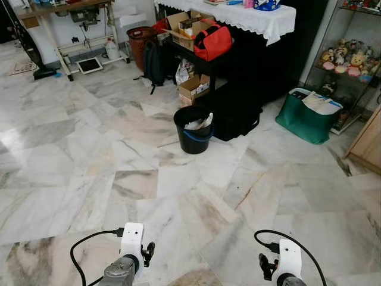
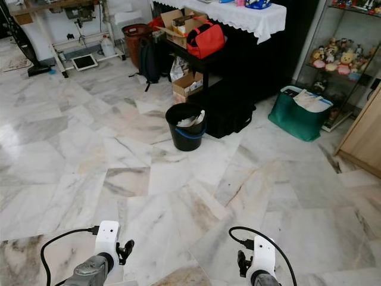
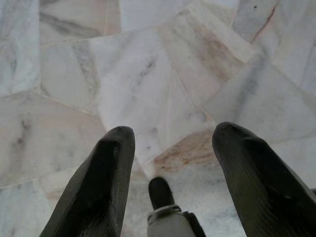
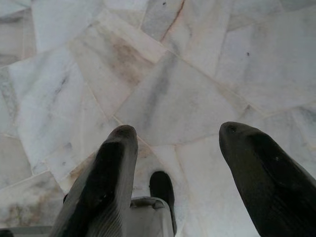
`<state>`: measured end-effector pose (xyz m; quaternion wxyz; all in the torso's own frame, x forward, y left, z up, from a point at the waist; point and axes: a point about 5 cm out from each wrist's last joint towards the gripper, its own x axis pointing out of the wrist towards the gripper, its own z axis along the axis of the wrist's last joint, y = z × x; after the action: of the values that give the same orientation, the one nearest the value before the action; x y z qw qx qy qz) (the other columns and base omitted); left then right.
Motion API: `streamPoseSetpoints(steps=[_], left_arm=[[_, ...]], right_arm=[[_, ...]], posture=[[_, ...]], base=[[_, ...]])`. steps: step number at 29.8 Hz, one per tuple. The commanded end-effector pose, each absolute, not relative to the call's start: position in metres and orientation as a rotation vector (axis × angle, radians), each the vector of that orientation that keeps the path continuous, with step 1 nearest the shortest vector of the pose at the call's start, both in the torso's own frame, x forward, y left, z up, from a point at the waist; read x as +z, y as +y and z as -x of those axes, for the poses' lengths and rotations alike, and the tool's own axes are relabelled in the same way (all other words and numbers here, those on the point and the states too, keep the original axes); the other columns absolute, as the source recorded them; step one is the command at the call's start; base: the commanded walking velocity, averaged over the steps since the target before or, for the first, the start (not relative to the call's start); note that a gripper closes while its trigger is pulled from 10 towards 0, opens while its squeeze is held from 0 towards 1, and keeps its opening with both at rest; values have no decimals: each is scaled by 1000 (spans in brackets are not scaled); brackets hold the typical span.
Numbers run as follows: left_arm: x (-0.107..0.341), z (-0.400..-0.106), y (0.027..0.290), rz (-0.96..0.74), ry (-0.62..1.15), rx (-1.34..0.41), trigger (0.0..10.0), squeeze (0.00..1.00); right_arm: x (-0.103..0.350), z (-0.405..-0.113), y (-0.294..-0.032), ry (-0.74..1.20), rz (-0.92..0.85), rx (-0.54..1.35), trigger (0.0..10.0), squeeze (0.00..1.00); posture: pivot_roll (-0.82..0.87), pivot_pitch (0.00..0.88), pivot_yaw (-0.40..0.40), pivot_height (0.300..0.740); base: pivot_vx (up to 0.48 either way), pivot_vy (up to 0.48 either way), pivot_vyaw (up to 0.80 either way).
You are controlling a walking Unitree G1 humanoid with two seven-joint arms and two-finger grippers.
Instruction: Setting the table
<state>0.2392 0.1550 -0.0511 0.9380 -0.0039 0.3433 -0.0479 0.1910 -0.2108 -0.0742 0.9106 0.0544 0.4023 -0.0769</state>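
Black bucket [image 1: 193, 129] holding papers, green bag [image 1: 308, 114] stuffed with papers

A room in a home

The marble floor [image 1: 89, 173] holds a black bucket [image 1: 193, 130], cardboard boxes [image 1: 194, 87], a table with a white cloth [image 1: 262, 21] and a shelf of toys [image 1: 345, 59].

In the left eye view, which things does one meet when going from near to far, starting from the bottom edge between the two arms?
left gripper and right gripper → bare marble floor → black bucket → small cardboard box → red bag → white tablecloth
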Motion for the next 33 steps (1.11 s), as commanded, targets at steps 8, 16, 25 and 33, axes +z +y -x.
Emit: streamPoseSetpoints(steps=[8, 16, 25, 33], left_arm=[[-51, -240, 155, 46, 711, -45, 10000, 0], [-51, -241, 156, 49, 710, -35, 10000, 0], [-51, -241, 164, 34, 710, -10, 10000, 0], [-53, -237, 171, 59, 717, 48, 10000, 0]], right_arm=[[-69, -201, -211, 815, -96, -134, 10000, 0], [-64, -212, -207, 791, -90, -113, 10000, 0], [-62, -217, -202, 787, -80, -81, 10000, 0], [-61, -221, -195, 785, -78, -57, 10000, 0]], posture=[[9, 10, 18, 715], [15, 0, 16, 715], [27, 0, 12, 715], [45, 0, -2, 715]], base=[[0, 0, 0], [0, 0, 0], [0, 0, 0], [0, 0, 0]])
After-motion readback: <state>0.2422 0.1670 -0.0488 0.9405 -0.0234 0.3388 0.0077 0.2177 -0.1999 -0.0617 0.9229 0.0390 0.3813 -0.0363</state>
